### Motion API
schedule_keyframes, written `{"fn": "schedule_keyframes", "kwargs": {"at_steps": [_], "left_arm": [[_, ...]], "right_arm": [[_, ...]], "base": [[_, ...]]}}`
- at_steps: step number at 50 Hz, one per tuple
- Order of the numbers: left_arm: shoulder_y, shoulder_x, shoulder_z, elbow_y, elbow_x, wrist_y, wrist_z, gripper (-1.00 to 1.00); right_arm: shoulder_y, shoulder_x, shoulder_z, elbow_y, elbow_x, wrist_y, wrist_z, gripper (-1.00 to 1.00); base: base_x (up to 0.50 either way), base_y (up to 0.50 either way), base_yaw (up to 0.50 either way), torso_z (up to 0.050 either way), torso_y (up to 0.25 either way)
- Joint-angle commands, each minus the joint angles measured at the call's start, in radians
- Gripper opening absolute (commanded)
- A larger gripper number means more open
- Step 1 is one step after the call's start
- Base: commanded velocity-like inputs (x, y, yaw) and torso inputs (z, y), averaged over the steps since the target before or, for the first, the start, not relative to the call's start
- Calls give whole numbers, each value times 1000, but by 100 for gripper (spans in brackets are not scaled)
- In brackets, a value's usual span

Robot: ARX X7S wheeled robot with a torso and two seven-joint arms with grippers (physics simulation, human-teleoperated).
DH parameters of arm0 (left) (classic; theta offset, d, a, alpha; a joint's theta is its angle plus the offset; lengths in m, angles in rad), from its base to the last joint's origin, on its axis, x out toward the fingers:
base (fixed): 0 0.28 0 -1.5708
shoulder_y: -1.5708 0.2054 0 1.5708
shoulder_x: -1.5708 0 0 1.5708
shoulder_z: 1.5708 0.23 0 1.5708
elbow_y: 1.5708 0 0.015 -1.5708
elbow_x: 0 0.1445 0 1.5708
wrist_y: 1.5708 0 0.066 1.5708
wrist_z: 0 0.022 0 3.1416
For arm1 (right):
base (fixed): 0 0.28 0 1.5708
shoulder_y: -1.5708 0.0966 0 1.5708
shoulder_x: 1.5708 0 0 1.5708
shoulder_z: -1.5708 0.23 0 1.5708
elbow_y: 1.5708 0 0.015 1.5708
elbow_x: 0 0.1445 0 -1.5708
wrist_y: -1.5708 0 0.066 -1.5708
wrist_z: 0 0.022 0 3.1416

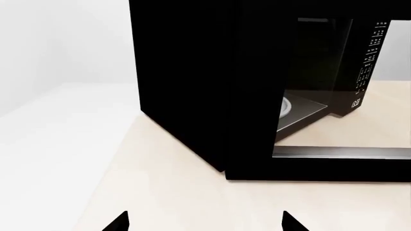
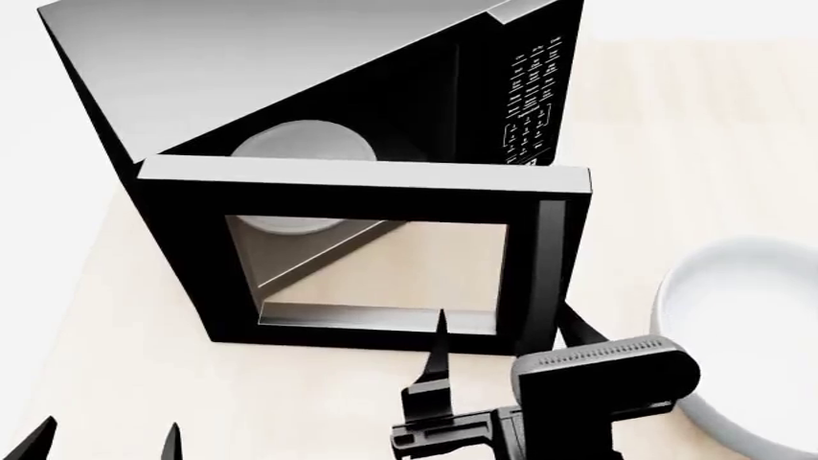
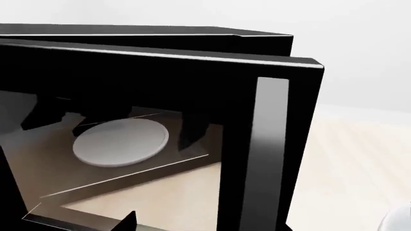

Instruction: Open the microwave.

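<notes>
The black microwave [image 2: 256, 77] stands on the pale table with its glass door [image 2: 192, 249] swung wide open, facing me. Its vertical bar handle [image 2: 550, 259] is at the door's right edge. The keypad [image 2: 531, 96] and white turntable plate [image 2: 301, 144] show behind the door. My right gripper [image 2: 505, 321] is open just in front of the door's lower right, fingers either side of the handle [image 3: 270, 144] without clamping it. My left gripper [image 2: 102, 439] hangs open near the table's front left, off the microwave's side [image 1: 186, 86], with nothing between its fingers [image 1: 119, 222].
A large white bowl [image 2: 748, 345] sits on the table to the right of the open door, close to my right arm. The light wooden table top [image 2: 691, 144] runs on behind and to the right. A white wall [image 1: 64, 38] lies past the microwave.
</notes>
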Motion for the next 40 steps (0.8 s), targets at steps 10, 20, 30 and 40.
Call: {"fn": "schedule_keyframes", "kwargs": {"at_steps": [10, 20, 30, 40], "left_arm": [[0, -3, 6, -2, -1, 3, -4, 100], [4, -6, 11, 1, -1, 5, -6, 100], [1, -8, 13, 3, -2, 4, -8, 100], [2, -9, 17, 3, -1, 7, -10, 100]], "right_arm": [[-52, 16, 67, -42, 51, -63, 21, 100], [-89, 45, 122, -71, 71, -78, 39, 100], [-120, 93, 118, -242, 82, 17, 95, 100], [-97, 152, 121, -535, 107, 247, 228, 100]], "base": [[0, 0, 0, 0, 0], [0, 0, 0, 0, 0], [0, 0, 0, 0, 0], [0, 0, 0, 0, 0]]}}
